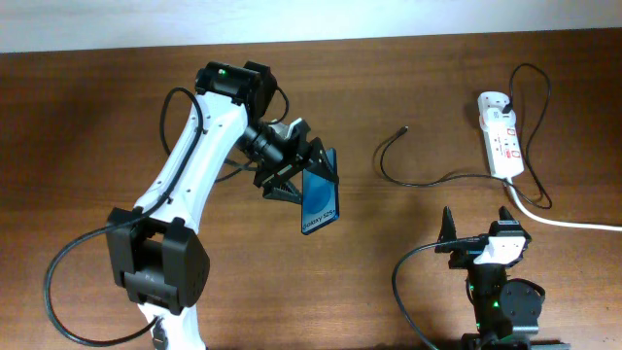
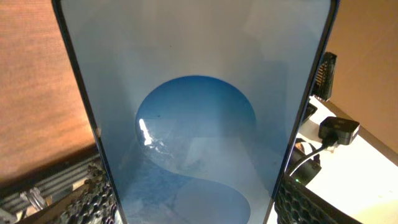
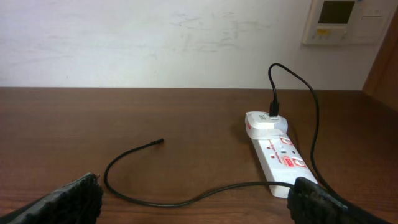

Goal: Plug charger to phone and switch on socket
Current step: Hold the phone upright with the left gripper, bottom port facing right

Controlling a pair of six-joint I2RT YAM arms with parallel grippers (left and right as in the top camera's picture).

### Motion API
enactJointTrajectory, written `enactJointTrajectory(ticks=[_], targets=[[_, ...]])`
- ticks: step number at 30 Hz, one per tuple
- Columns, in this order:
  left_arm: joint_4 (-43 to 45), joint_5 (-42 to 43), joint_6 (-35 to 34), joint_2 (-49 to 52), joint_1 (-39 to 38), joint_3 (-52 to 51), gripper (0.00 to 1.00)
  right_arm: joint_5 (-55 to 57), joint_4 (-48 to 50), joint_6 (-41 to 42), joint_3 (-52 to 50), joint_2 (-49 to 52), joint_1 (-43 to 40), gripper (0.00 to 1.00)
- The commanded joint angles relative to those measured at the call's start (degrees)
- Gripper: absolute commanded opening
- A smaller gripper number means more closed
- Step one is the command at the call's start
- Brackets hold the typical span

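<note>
Above the middle of the desk (image 1: 97,117) the left gripper (image 1: 303,175) clamps the phone (image 1: 321,202), tilted and off the surface. The socket (image 1: 501,136) lies near the far right corner. The charger (image 1: 420,181) loops from it, its tip free toward the middle. The right gripper (image 1: 478,226) gapes wide at the near edge. The thin tip may skid when pinched, or the phone may slip. Socket print is unreadable.

Soft even room light, faint shadows, small glare and close-up blur on the phone (image 2: 196,124).
</note>
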Motion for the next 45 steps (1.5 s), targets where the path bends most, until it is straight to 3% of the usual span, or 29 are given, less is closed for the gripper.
enactJointTrajectory(ticks=[1,18,36,42,45], targets=[[1.2,1.3,1.3,-2.2,-0.1,1.4,0.46,-0.5,-0.2,-0.4,-0.3,-0.4,0.5,0.99],[5.3,-7.7,1.3,-2.2,-0.1,1.4,0.47,-0.5,-0.2,-0.4,-0.3,-0.4,0.5,0.99],[6.4,-8.9,2.6,-2.2,-0.1,1.4,0.46,-0.5,-0.2,-0.4,-0.3,-0.4,0.5,0.99],[2.3,-6.0,2.6,-2.2,-0.1,1.4,0.46,-0.5,-0.2,-0.4,-0.3,-0.4,0.5,0.99],[1.1,2.9,2.6,-2.2,0.0,1.4,0.46,-0.5,-0.2,-0.4,-0.3,-0.4,0.5,0.99]])
